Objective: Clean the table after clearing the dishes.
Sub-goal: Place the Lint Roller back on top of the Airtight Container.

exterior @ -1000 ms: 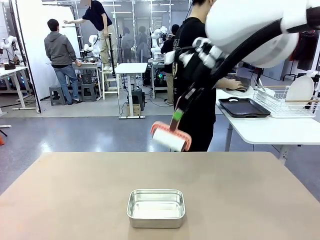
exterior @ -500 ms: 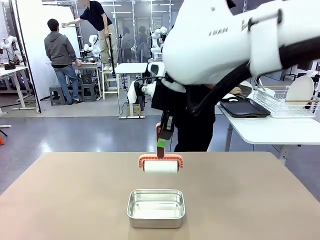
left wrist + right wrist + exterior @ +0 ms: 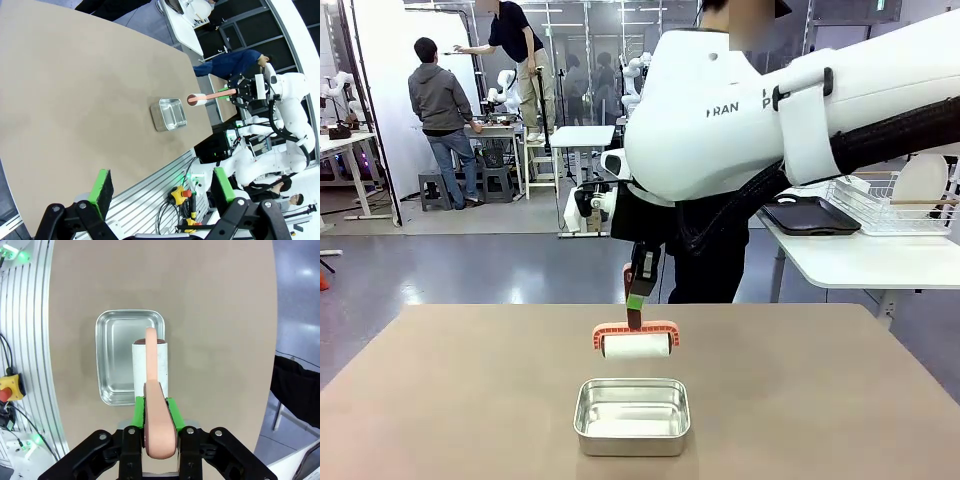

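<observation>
One roller [image 3: 636, 345] has swung in above your pan [image 3: 632, 415], pinched by the right gripper [image 3: 638, 292]; wiping comes next. Left gripper [image 3: 160, 189] gapes wide.

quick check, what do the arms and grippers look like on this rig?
Right arm: glossy white shell, grey lettering, black cable sleeve along it. Left gripper and right gripper: black frames with visible bolts, bright green pads on the jaws.

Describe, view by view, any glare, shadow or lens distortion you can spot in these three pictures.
Front view: the steel pan mirrors overhead light, and the lint roller hangs above it. Left wrist view: wide-angle bending curves the table edge. Right wrist view: the table edges bow, and the right gripper, shut on the roller's handle, looks oversized.
</observation>
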Motion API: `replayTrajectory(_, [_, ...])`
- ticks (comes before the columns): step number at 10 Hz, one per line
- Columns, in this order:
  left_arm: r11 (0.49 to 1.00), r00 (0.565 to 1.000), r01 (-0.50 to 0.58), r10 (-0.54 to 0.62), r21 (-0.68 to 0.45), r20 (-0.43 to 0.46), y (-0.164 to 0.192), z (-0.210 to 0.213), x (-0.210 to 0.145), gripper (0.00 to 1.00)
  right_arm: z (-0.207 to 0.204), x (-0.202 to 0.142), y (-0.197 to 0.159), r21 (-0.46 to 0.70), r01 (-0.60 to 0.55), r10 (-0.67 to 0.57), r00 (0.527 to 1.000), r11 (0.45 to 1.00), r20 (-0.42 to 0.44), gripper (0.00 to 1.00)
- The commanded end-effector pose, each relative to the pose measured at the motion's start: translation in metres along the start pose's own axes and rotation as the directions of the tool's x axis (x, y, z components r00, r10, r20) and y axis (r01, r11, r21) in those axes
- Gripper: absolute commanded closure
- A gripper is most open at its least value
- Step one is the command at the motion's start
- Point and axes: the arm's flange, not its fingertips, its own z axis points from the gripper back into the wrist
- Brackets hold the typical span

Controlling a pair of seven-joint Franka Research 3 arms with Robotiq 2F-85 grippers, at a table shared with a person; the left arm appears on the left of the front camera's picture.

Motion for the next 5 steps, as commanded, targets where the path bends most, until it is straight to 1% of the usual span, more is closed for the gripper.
replayTrajectory(1, [1.000,1.000,0.011,-0.011,-0.017,0.015,-0.001,0.002,0.000,0.00,0.008,-0.002,0.004,-0.004,0.000,0.000,1.000,1.000,0.003,0.78])
replayTrajectory(2, [1.000,1.000,0.011,-0.011,-0.017,0.015,-0.001,0.002,0.000,0.00,0.000,0.000,0.000,0.000,0.000,0.000,1.000,1.000,0.000,0.78])
replayTrajectory(3, [1.000,1.000,0.011,-0.011,-0.017,0.015,-0.001,0.002,0.000,0.00,-0.021,-0.002,0.003,0.056,-0.034,0.033,0.999,0.998,0.013,0.78])
replayTrajectory(4, [1.000,1.000,0.011,-0.011,-0.017,0.015,-0.001,0.002,0.000,0.00,-0.038,-0.003,0.007,0.088,-0.042,0.042,0.999,0.995,0.001,0.78])
replayTrajectory(5, [1.000,1.000,0.011,-0.011,-0.017,0.015,-0.001,0.002,0.000,0.00,-0.043,-0.006,0.010,0.076,-0.052,0.053,0.998,0.996,-0.018,0.78])
